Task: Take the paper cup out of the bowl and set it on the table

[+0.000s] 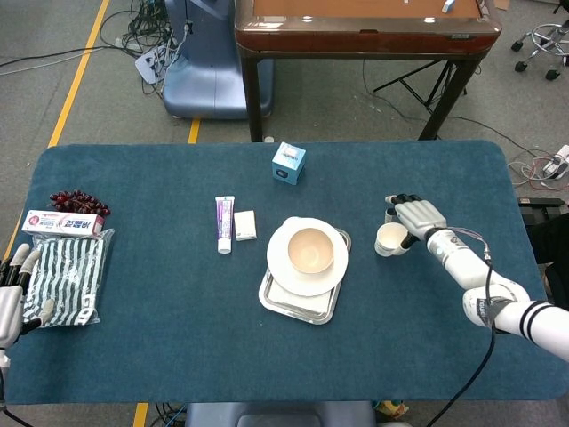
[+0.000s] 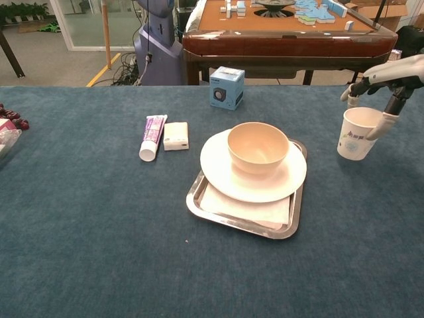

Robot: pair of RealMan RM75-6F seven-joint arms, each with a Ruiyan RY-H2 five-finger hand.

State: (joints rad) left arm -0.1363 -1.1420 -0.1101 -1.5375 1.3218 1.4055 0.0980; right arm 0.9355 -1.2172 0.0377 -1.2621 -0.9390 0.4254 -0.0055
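The white paper cup (image 1: 389, 239) (image 2: 356, 134) stands upright to the right of the tray, its base at or just above the blue cloth; contact cannot be told. My right hand (image 1: 416, 216) (image 2: 387, 86) grips it at the rim from the far right side, fingers (image 2: 383, 124) curled over the edge. The empty beige bowl (image 1: 310, 250) (image 2: 258, 147) sits on a white plate (image 2: 225, 173) on a metal tray (image 1: 283, 303) (image 2: 232, 220) at the table's middle. My left hand (image 1: 11, 302) hovers at the far left edge, holding nothing, fingers apart.
A toothpaste tube (image 1: 224, 223) (image 2: 152, 136) and a small white box (image 1: 245, 225) (image 2: 176, 135) lie left of the tray. A blue box (image 1: 288, 163) (image 2: 226, 87) stands behind it. A striped bag (image 1: 69, 277), a red-white carton (image 1: 60, 222) and grapes (image 1: 78, 201) lie at far left.
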